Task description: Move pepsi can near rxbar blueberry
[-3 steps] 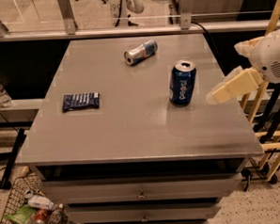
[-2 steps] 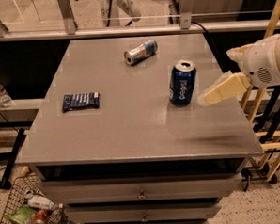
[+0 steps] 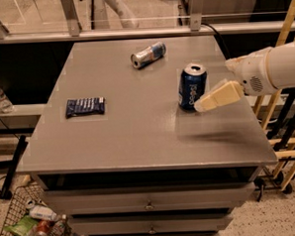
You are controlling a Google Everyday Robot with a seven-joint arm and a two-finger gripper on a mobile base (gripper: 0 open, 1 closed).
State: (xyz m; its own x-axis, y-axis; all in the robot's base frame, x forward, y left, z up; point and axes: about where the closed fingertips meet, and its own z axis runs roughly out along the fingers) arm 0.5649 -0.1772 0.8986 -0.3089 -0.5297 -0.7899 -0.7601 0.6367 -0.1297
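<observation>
The pepsi can [image 3: 191,86] stands upright on the right half of the grey table [image 3: 138,135], dark blue with white lettering and a silver top. The rxbar blueberry [image 3: 85,106] lies flat near the table's left edge, a dark blue wrapper with white print. My gripper [image 3: 206,104] comes in from the right on a white arm [image 3: 269,69]; its cream fingertip is just right of the can's lower side, very close to it or touching.
A slimmer silver-and-blue can [image 3: 147,55] lies on its side at the back middle of the table. A wire basket with trash [image 3: 29,226] sits on the floor at lower left. Wooden and yellow frames [image 3: 286,117] stand right of the table. Drawers [image 3: 149,204] are below the tabletop.
My gripper has moved left toward the pepsi can, from well right of it to right beside it. The can, bar and lying can have not moved.
</observation>
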